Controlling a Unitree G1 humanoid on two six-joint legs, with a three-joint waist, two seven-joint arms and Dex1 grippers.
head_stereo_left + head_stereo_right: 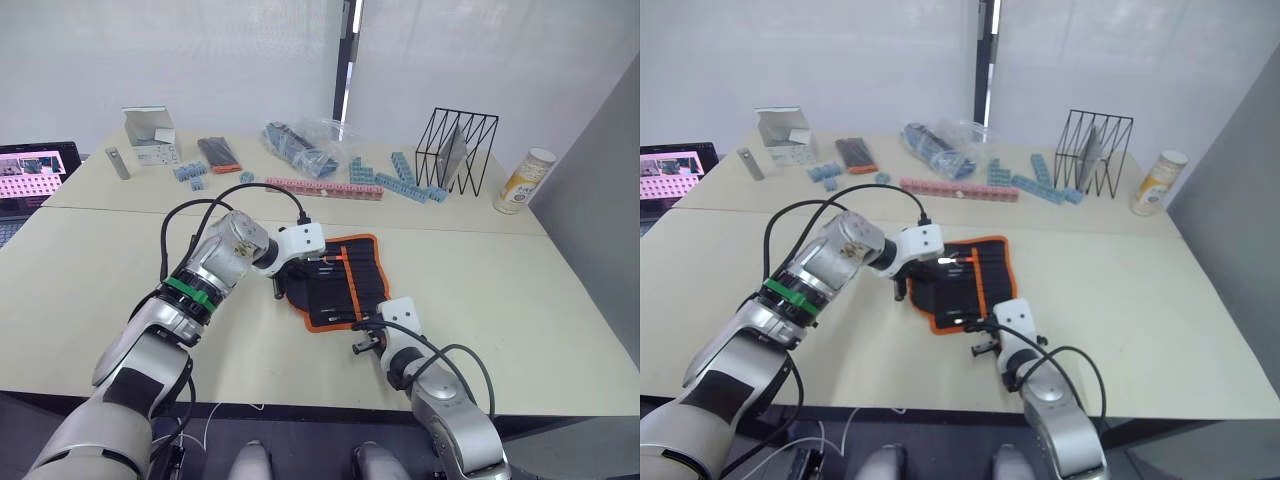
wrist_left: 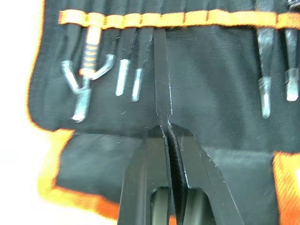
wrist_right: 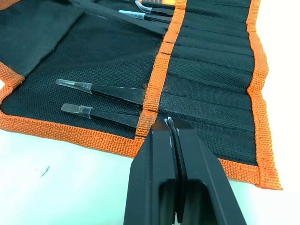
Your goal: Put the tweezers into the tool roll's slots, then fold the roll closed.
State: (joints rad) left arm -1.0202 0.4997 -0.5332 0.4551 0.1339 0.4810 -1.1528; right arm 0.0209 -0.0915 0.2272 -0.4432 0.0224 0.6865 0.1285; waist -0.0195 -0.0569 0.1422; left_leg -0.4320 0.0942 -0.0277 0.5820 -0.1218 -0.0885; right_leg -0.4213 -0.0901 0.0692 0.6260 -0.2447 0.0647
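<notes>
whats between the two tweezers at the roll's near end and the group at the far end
In the left wrist view, a stretch of empty slots on the tool roll separates them; the left pincer holds one pair of tweezers at a slot there, beside the far group.

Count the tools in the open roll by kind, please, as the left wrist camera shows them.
Capped tweezers resting in slots: 6
Gripped tweezers in the left pincer: 1
Orange-spring tool: 1
Total: 8
</notes>
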